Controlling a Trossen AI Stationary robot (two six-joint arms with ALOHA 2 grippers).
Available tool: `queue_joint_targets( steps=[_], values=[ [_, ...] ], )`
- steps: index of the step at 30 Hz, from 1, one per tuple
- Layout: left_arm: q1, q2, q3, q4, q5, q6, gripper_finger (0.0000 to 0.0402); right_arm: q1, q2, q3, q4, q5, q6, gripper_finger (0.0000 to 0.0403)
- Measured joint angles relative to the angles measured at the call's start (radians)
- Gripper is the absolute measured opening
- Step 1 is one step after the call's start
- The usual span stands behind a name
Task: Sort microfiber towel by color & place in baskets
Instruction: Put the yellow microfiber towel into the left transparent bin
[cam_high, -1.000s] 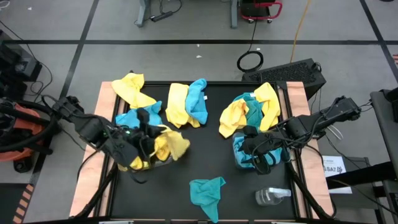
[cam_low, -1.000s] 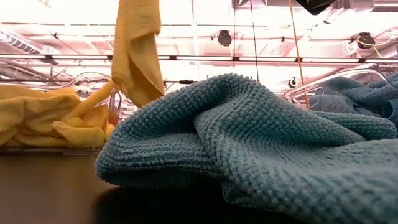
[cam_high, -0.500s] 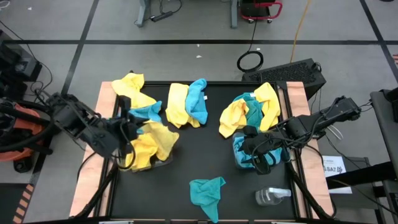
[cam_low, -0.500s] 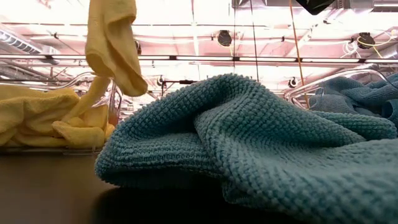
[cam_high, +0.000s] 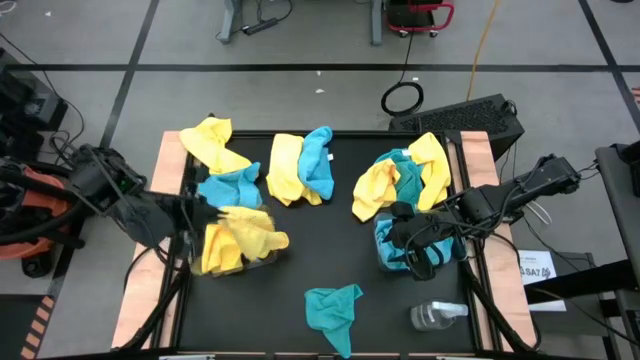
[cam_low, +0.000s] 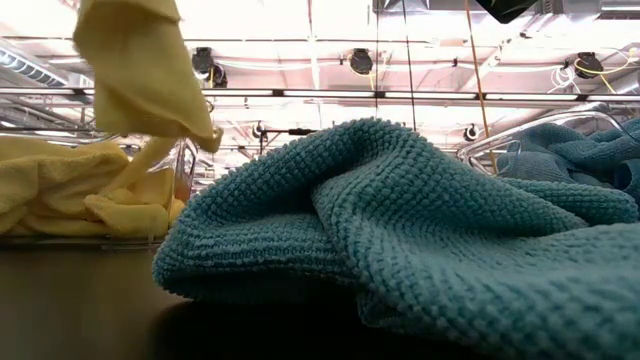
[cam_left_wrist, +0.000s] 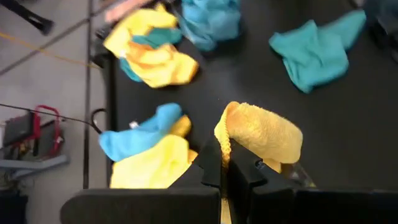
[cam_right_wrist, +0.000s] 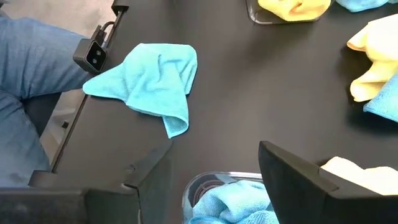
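Now, left pincer (cam_left_wrist: 222, 163): clamped on a yellow towel (cam_left_wrist: 261, 132) (over the left-edge basket (cam_high: 262, 262)).
Right pincer (cam_right_wrist: 214, 165): wide, above the right-edge basket (cam_right_wrist: 193, 186).

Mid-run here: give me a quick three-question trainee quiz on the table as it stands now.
1. True or false: the left tool is shut on a yellow towel.
2. Which colour fills the bin under the right tool?
A. yellow
B. turquoise
C. both
3. Fill in: the lone turquoise towel on the mat lies beside a clear ____.

Key: 1 true; 2 B; 3 bottle.
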Motion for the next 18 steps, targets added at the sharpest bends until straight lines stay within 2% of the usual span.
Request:
queue_joint_targets(
  steps=[13,18],
  values=[
    [0.064,0.001,-0.406,0.001,0.108,-0.002,0.0004,0.000,0.000,0.000,0.017,0.023,0.000,0.0224],
    [0.080,0.001,-0.545,0.108,0.173,0.003,0.0004,0.000,0.000,0.000,0.017,0.022,0.000,0.0224]
  ],
)
